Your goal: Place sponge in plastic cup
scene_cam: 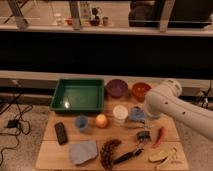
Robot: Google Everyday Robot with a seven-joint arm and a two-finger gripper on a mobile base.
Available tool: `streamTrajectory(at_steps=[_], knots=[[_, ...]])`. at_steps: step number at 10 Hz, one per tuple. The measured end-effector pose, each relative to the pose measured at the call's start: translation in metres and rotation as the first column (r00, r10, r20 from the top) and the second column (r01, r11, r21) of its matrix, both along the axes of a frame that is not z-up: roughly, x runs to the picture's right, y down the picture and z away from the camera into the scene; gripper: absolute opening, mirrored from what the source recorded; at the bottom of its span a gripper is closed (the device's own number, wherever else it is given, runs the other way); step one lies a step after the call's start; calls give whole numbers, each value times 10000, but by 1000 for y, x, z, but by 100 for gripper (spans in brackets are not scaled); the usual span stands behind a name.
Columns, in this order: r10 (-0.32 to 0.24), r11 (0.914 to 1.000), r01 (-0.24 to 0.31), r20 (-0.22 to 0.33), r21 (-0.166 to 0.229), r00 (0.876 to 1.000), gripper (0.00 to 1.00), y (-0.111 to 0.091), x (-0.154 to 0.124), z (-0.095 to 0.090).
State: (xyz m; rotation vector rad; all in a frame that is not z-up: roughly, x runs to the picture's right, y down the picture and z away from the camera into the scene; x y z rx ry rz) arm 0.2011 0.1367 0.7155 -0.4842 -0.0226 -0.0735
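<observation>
- Dim room, dark wall band behind, and a lit shelf or counter way up top with a few small things on it, too blurry to name.
- Wooden worktop [50, 134] in the middle of the view, with cables on the floor off its left edge.
- Green tray [78, 95] sits at the back-left corner of the worktop.
- Just right of the tray along the back edge: a purple bowl [117, 88], then an orange-red bowl [140, 90] beside it.
- White robot arm [175, 106] comes in from the right side and bends down over the right half of the worktop.
- The claw [141, 119] is up in the air near the middle of the worktop, just right of the white plastic cup [120, 114]. Can't tell how its fingers stand, the arm covers most of it.
- The sponge [136, 115], light blue, is right at the claw, beside the white cup and not inside it. Can't say if it's gripped or just lying there.
- Left of the white cup: an orange ball-like fruit [101, 120], then a small blue cup [81, 123].
- A dark flat remote-looking thing [61, 132] lies toward the left edge.
- Front edge: a big grey-blue slab [83, 151], a dark bunch of grapes [108, 151], and a black-handled brush [131, 151].
- Right side: a red chili pepper [160, 135], and a banana [162, 155] near the front-right corner.
</observation>
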Motion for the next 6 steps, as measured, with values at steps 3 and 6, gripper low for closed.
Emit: streamTrajectory(at_steps=[3, 6], knots=[[54, 10000, -54, 643, -13, 9979, 8, -7, -17, 1], [-27, 9999, 43, 1109, -141, 9938, 8, -11, -39, 4]])
